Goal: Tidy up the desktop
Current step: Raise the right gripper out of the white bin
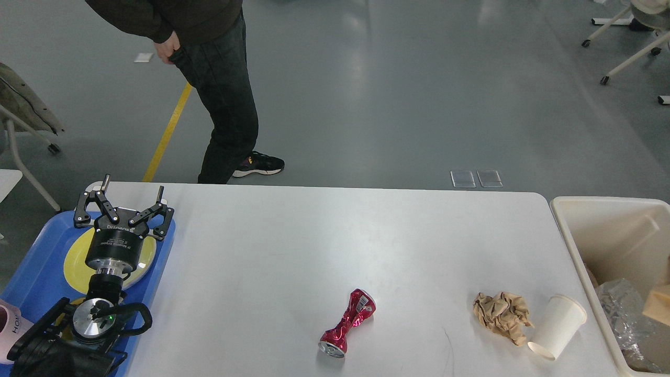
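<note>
The white desktop (293, 251) fills the lower view. On it lie a crushed red can (348, 323), a crumpled brown paper ball (501, 310) and a white paper cup (558, 327) tipped on its side. My left gripper (133, 184) stands open above the blue tray at the left, holding nothing. No part of my right arm shows in the head view.
A blue tray (36, 272) with a yellow plate (76, 259) sits at the left edge. A cream bin (607, 235) at the right holds clear plastic (625, 314) and a corner of brown paper (658, 303). A person (209, 63) stands behind the desk.
</note>
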`<control>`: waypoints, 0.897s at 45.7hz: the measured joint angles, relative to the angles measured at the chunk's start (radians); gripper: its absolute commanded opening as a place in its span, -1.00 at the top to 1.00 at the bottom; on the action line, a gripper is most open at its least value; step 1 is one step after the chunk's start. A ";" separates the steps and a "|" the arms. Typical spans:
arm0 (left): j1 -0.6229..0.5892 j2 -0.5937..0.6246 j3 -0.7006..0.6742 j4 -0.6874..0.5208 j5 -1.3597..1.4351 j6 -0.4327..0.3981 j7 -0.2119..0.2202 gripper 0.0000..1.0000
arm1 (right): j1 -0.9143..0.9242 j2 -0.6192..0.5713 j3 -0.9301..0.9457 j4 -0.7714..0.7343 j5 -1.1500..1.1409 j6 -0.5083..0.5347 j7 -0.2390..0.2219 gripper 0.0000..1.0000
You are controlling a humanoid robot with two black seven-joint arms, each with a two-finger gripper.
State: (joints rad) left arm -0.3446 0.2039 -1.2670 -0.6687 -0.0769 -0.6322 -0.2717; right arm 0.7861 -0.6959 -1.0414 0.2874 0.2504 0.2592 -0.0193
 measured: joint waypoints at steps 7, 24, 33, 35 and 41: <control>0.000 0.000 0.001 0.000 0.000 0.000 0.000 -0.93 | -0.249 0.165 0.116 -0.306 0.005 -0.011 -0.010 1.00; -0.001 0.000 0.002 0.000 0.000 0.000 0.000 -0.93 | -0.346 0.321 0.165 -0.352 0.006 -0.149 -0.067 1.00; -0.001 0.000 0.002 0.001 0.000 0.000 0.000 -0.93 | -0.355 0.341 0.165 -0.351 0.006 -0.153 -0.073 -0.89; -0.001 0.000 0.002 0.001 0.000 0.000 0.000 -0.93 | -0.354 0.341 0.163 -0.351 0.006 -0.161 -0.073 -1.00; -0.001 0.000 0.002 0.001 0.000 0.000 0.000 -0.93 | -0.344 0.346 0.161 -0.344 0.006 -0.193 -0.069 -1.00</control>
State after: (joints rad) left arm -0.3452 0.2040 -1.2655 -0.6676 -0.0767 -0.6321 -0.2716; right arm 0.4417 -0.3500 -0.8802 -0.0564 0.2562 0.0666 -0.0883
